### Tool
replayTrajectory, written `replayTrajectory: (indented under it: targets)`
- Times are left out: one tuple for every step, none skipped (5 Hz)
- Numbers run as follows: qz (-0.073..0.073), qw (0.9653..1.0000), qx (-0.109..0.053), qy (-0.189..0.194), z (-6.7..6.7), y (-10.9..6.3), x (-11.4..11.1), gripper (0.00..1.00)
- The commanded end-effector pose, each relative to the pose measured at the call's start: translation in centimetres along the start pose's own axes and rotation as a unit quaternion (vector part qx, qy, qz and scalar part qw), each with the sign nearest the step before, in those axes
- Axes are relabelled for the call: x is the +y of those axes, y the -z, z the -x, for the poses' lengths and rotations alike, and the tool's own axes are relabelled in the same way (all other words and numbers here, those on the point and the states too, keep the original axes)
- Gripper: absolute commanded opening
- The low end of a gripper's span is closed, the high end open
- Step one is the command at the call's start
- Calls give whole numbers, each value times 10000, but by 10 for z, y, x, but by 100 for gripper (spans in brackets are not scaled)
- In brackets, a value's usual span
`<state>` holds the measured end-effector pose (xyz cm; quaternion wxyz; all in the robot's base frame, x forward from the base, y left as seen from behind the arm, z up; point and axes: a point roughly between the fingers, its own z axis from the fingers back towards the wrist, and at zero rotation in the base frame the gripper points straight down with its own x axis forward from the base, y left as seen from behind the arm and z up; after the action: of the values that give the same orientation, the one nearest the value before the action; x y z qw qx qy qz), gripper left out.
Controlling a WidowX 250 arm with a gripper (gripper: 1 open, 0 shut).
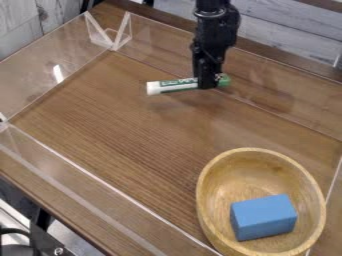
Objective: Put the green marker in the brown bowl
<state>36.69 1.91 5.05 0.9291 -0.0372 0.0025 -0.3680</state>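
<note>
The green marker point(174, 86), white-barrelled with a dark green cap at its right end, lies level across the far middle of the wooden table. My gripper point(206, 84) points straight down and is shut on the marker near its capped end. The marker seems to hang just above the wood. The brown bowl point(205, 192), wide and of light wood, stands at the near right, well apart from the gripper.
A blue rectangular block point(262, 216) lies inside the bowl. Clear plastic walls point(40, 150) ring the table, with a folded clear piece point(107, 35) at the far left. Bare wood lies between the marker and the bowl.
</note>
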Motion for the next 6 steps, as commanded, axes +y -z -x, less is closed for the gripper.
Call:
replayTrajectory:
  targets:
    - [-335,9990,-275,133,-11,-28,4,0]
    - [-359,9988,-282,173,-12,-31,3,0]
    - [-357,9988,-285,151,-11,-31,0,0]
    - [-356,9989,-289,130,-10,-31,-3,0]
    - [-360,9988,-300,112,-8,-34,-9,0]
    - [-365,9988,-326,92,-5,-36,-16,0]
